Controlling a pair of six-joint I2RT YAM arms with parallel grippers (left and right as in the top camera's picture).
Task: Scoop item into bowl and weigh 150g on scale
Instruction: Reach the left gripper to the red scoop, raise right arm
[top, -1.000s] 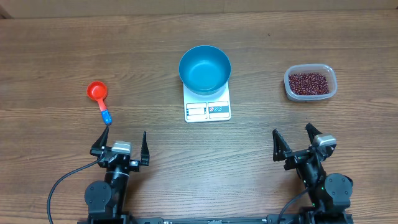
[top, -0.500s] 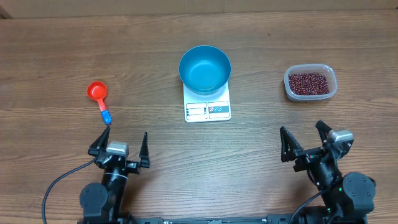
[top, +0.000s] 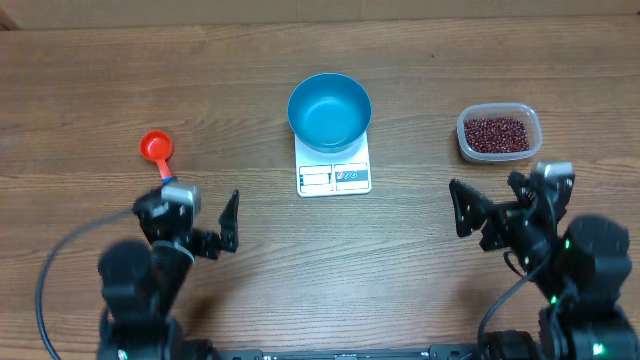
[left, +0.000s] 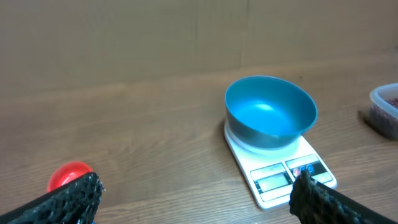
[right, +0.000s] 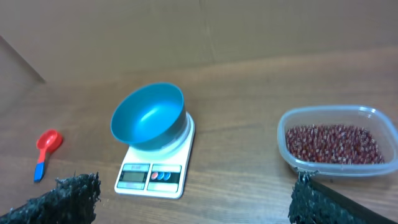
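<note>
A: Both arms have come forward: the left claw (top: 190, 228) now hangs over the handle of the red scoop (top: 155, 148), the right claw (top: 492, 212) near the clear tub (top: 534, 150). Both gape wide, empty.
B: The beans (top: 497, 132)?
A: All in the tub, right of the blue bowl (top: 329, 110) on the scale (top: 334, 178).
B: Loose, light, rolling grains, I judge; no pinching them. Grip the stiff scoop by its handle.

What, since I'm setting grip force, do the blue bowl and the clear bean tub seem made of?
The round deep bright-blue bowl looks like smooth, semi-glossy plastic, perhaps coated metal: uniform colour, soft sheen inside. The clear rounded-rectangular tub looks like thin translucent plastic: the red-brown beans show through its wall.
</note>
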